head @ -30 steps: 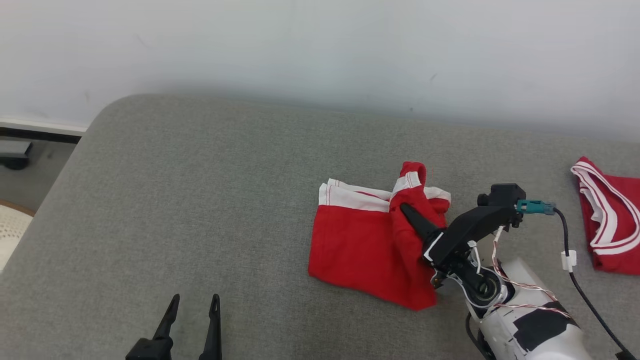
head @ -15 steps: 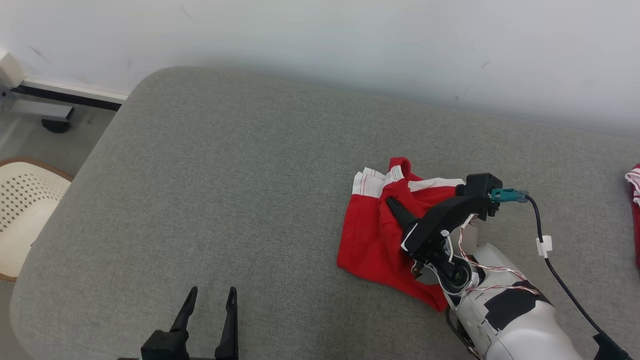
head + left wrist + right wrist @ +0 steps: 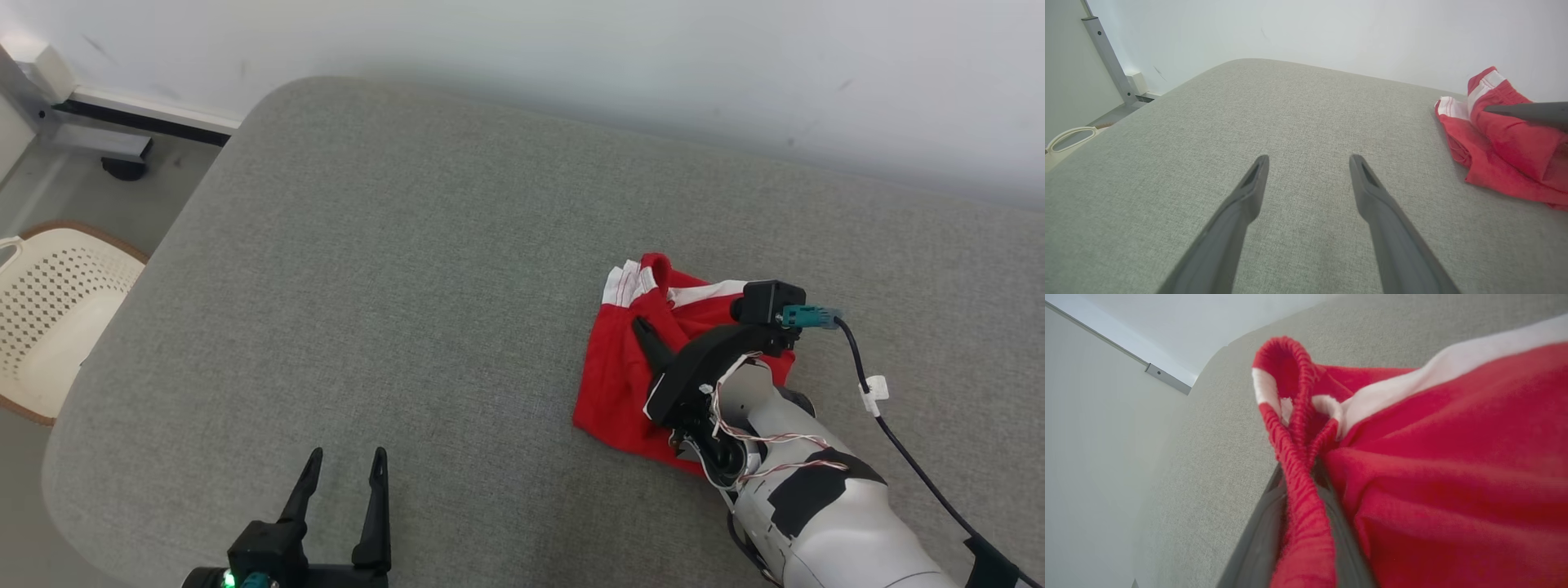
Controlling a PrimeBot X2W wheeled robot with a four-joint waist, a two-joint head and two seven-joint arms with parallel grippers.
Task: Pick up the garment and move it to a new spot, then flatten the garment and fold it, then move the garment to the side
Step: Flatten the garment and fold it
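The red garment (image 3: 624,384) with white trim lies bunched on the grey cushion (image 3: 424,269), right of centre in the head view. My right gripper (image 3: 641,327) is shut on a fold of it; in the right wrist view the red elastic band (image 3: 1300,465) runs between the two dark fingers (image 3: 1257,539). In the left wrist view the garment (image 3: 1502,159) sits at the far right, with one finger (image 3: 1527,111) of the right gripper lying across it. My left gripper (image 3: 343,465) stands open near the cushion's front edge, well left of the garment, holding nothing.
A cream perforated basket (image 3: 49,318) stands off the cushion's left side. A grey metal rail (image 3: 90,135) runs on the floor at the back left. A white wall (image 3: 571,49) rises behind the cushion. The right arm's black cable (image 3: 906,449) trails across the cushion.
The head camera has turned left, so the second red garment at the right has left the picture. The right gripper has carried the held fold left across the garment.
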